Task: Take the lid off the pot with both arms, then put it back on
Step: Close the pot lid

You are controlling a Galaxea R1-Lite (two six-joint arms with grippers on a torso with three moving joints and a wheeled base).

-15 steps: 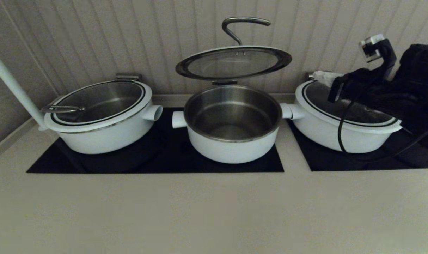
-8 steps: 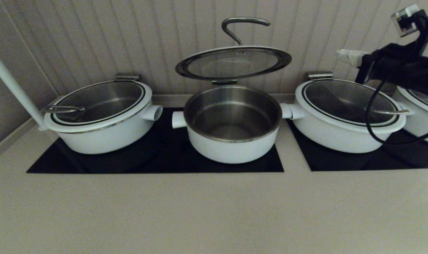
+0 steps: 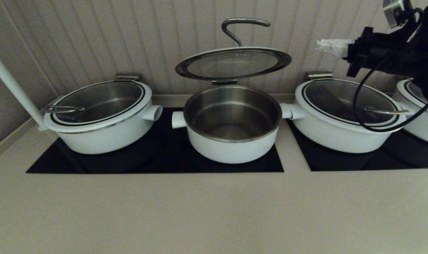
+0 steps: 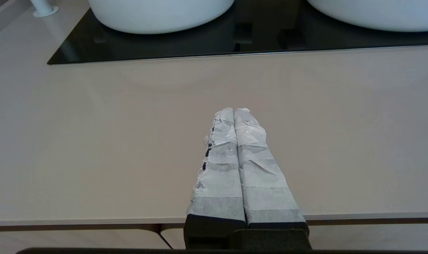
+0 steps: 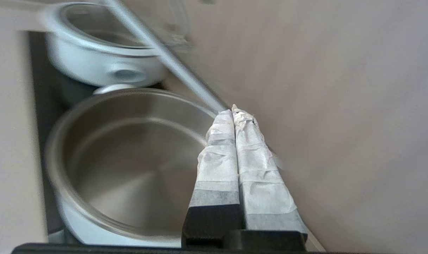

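Note:
The pot (image 3: 231,120) stands open in the middle of the black hob, its steel lining bare. The lid (image 3: 233,62) hangs tilted above its back rim, the curved steel handle (image 3: 242,23) sticking up; no gripper touches it. My right gripper (image 3: 321,46) is shut and empty, high near the wall to the right of the lid, above the right-hand pot. In the right wrist view its taped fingers (image 5: 235,111) are pressed together. My left gripper (image 4: 234,110) is shut and empty, low over the counter's front part, outside the head view.
A wider lidded pot (image 3: 101,113) stands on the left, another (image 3: 348,113) on the right, and part of a third (image 3: 422,113) at the far right. A white pole (image 3: 13,88) leans at the left. A black cable (image 3: 358,109) hangs from my right arm over the right pot.
My right arm has risen from just over the right pot's lid to higher near the wall, uncovering that pot. The raised lid and the pot have not moved.

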